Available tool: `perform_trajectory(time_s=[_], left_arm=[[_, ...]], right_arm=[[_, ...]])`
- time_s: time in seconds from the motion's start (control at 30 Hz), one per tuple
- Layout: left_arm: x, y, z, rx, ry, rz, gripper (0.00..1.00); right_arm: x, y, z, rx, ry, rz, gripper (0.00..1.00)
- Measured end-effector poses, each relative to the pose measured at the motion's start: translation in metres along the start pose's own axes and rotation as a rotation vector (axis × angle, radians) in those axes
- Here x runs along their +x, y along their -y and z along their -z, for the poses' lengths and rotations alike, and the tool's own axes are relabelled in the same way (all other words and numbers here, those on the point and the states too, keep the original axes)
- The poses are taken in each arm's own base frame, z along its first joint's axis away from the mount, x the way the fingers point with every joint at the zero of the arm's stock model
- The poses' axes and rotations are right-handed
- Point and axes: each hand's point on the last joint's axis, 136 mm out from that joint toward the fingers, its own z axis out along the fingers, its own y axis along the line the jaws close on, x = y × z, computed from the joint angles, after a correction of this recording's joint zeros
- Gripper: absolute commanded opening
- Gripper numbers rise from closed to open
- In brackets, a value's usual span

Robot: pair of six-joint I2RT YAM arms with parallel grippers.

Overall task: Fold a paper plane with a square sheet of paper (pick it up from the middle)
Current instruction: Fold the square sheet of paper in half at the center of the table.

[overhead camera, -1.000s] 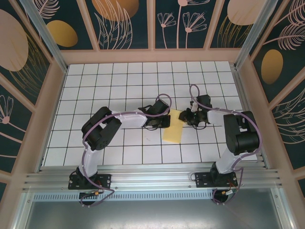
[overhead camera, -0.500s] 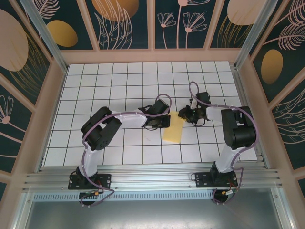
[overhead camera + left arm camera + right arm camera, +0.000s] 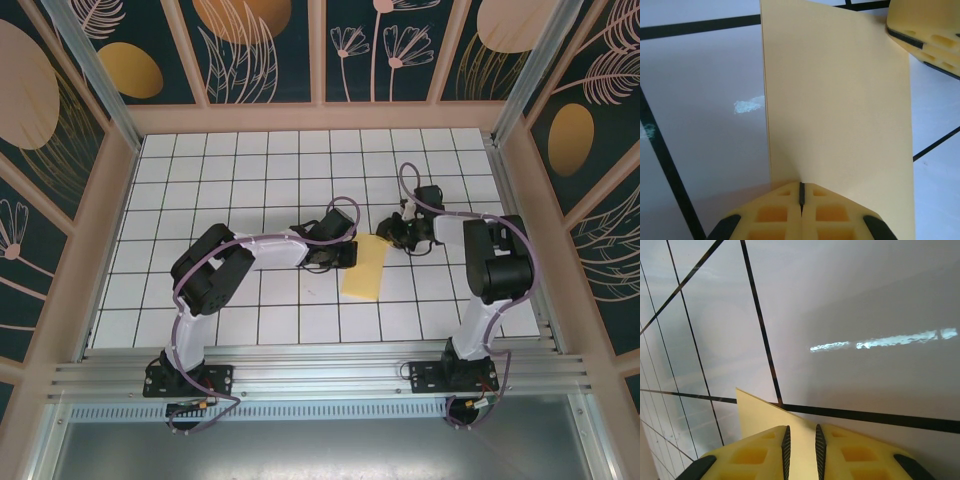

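- The square sheet of paper (image 3: 840,100): pale yellow, doubled into a plain rectangle, left fold edge crisp; one edge sits in the left gripper (image 3: 801,200), which is pinched tight on it.
- Right gripper (image 3: 800,441): across the sheet from the left gripper, jaws a narrow slot astride a raised corner.
- White tiled table (image 3: 250,180) underneath.
- Left wrist view shows a whitish scuff (image 3: 749,105) on the tile, left of the fold.

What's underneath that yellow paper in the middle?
Under the yellow paper is the white tiled table, black lines running beneath. The patch directly below is covered and unseen.
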Motion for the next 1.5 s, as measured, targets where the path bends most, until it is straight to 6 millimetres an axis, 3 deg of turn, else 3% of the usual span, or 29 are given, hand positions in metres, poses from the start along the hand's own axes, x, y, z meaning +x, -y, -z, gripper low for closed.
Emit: perform_trajectory(time_s=[0.93, 1.03, 1.23, 1.33, 1.5], left_arm=[[0.000, -0.001, 0.002, -0.005, 0.000, 0.001, 0.00], [0.002, -0.004, 0.006, -0.026, -0.008, 0.004, 0.04], [-0.001, 0.000, 0.022, -0.034, 0.002, 0.012, 0.21], [-0.007, 0.007, 0.044, -0.012, 0.052, 0.018, 0.29], [-0.007, 0.004, 0.081, 0.017, 0.147, 0.050, 0.41]], right_arm=[[-0.009, 0.005, 0.007, -0.032, 0.007, -0.019, 0.25], [-0.006, 0.003, 0.016, -0.008, 0.007, -0.009, 0.29], [-0.012, -0.021, 0.052, 0.002, 0.096, 0.066, 0.36], [0.006, -0.024, 0.056, 0.022, 0.099, 0.093, 0.38], [0.055, -0.017, 0.044, 0.080, 0.023, 0.101, 0.40]])
